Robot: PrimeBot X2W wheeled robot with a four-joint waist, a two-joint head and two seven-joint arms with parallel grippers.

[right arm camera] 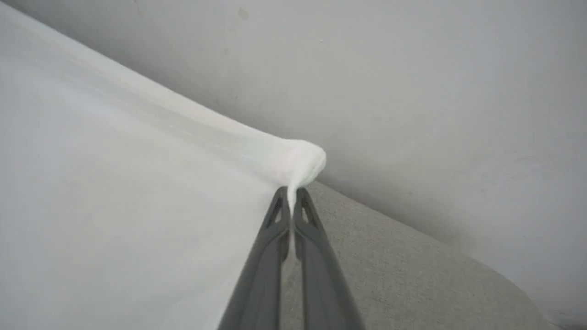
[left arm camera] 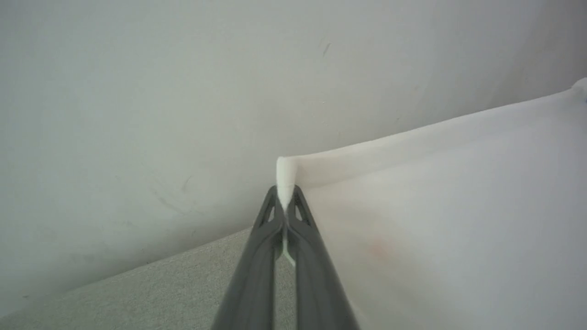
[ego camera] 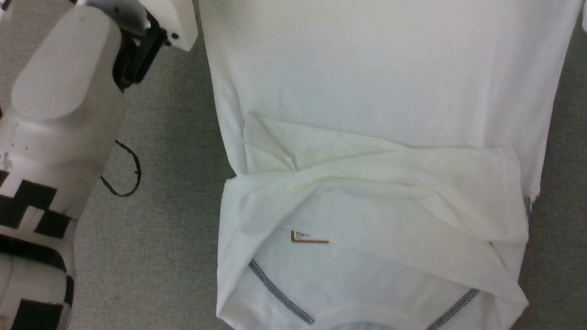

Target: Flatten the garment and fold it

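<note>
The white short-sleeved T-shirt of thin soft fabric lies spread on the grey felt-like table top, with its ribbed collar toward the near edge and its sleeves turned in over the chest. The left gripper is clamped on what looks like one hem corner and the right gripper on the other, both near the far edge by the pale wall. To fold well, the robot should probably lift both corners evenly, keep the hem taut, and carry it squarely toward the collar.

garment cut off at top and bottom, neck label lettering unreadable
</note>
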